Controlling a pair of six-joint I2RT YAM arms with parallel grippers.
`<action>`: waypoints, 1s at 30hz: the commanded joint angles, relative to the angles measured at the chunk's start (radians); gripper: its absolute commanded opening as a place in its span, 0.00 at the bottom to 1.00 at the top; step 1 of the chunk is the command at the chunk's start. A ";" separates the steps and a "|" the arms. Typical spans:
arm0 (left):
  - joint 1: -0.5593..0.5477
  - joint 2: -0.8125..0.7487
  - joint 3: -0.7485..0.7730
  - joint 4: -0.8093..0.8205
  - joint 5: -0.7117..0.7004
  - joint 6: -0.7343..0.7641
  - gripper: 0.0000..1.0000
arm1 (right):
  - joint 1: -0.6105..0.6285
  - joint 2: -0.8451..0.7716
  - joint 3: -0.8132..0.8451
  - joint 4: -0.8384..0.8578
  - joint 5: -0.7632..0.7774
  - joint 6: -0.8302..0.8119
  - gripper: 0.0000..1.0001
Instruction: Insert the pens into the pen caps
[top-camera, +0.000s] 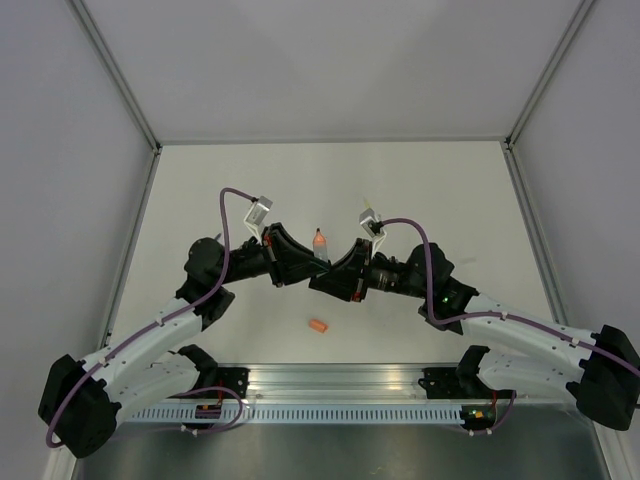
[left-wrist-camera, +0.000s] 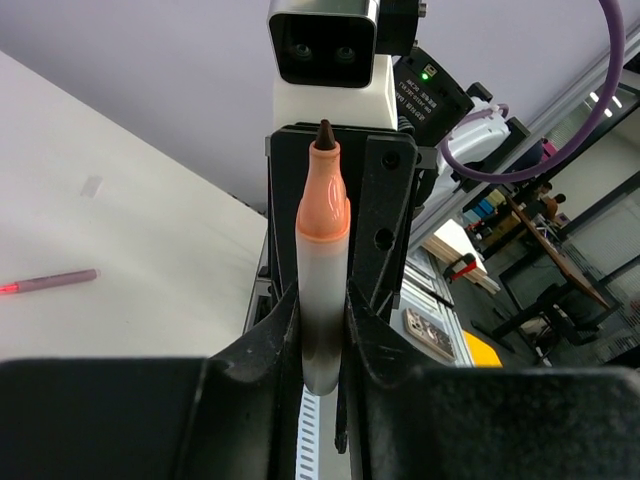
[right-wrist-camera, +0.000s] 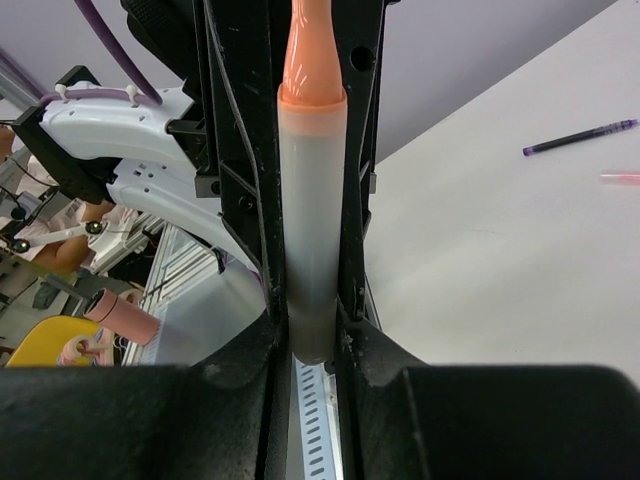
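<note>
Nearest you: orange cap (top-camera: 318, 325), loose on the table (top-camera: 230, 335), just ahead of the arm bases.
Beyond it, held above the table: pen (left-wrist-camera: 322, 262), whitish barrel, orange neck, dark nib bare. The left gripper (left-wrist-camera: 322, 312) and right gripper (right-wrist-camera: 312, 320) are both clamped on its barrel.
Step, by the look: a handover between the arms.
Next: you free one gripper, fetch the cap and line it up with the nib.

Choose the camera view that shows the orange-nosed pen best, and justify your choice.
Left wrist view: the orange-nosed pen is visible from barrel to dark tip. The right wrist view shows barrel and orange nose large, but the top edge cuts the tip off. The top view shows it tiny, details lost.
</note>
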 joint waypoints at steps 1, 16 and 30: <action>-0.005 -0.006 0.009 0.046 0.038 -0.030 0.02 | 0.001 0.011 -0.003 0.020 -0.012 -0.009 0.16; -0.004 -0.203 0.126 -0.788 -0.393 0.369 0.02 | 0.001 -0.165 -0.055 -0.664 0.324 -0.304 0.67; -0.004 -0.538 0.190 -1.189 -0.634 0.320 0.02 | 0.036 0.355 0.171 -0.676 0.206 -0.380 0.63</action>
